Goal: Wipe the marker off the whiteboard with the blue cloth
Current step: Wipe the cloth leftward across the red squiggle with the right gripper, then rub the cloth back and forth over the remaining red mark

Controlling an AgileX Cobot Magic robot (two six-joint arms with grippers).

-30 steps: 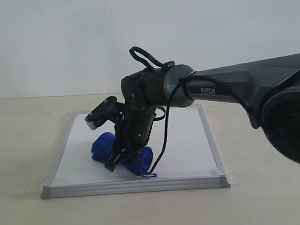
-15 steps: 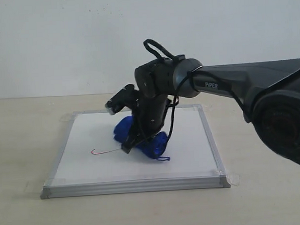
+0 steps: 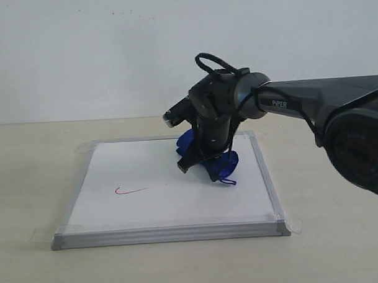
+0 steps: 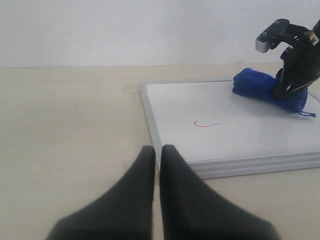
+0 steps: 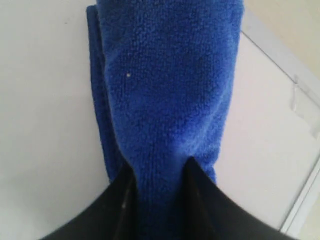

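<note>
The whiteboard (image 3: 148, 208) with its silver-grey frame lies flat on the table. A short red marker line (image 3: 130, 191) with a small hook shows on its left half, also the marker (image 4: 210, 123) in the left wrist view. My right gripper (image 3: 201, 163) is shut on the rolled blue cloth (image 3: 222, 165) and presses it on the board's right part, well right of the line. The right wrist view shows the cloth (image 5: 165, 85) pinched between the black fingers (image 5: 200, 185). My left gripper (image 4: 157, 150) is shut and holds nothing, by the board's near left corner.
Beige table (image 3: 29, 178) surrounds the board. A plain white wall (image 3: 80, 58) stands behind. Clear tape tabs (image 3: 295, 225) hold the board's corners. The right arm's black cable loop (image 3: 211, 61) rises above its wrist.
My right gripper has dragged the cloth from the board's left middle toward the right rear. Behind it the red line's right part is gone; only the short hooked end remains.
</note>
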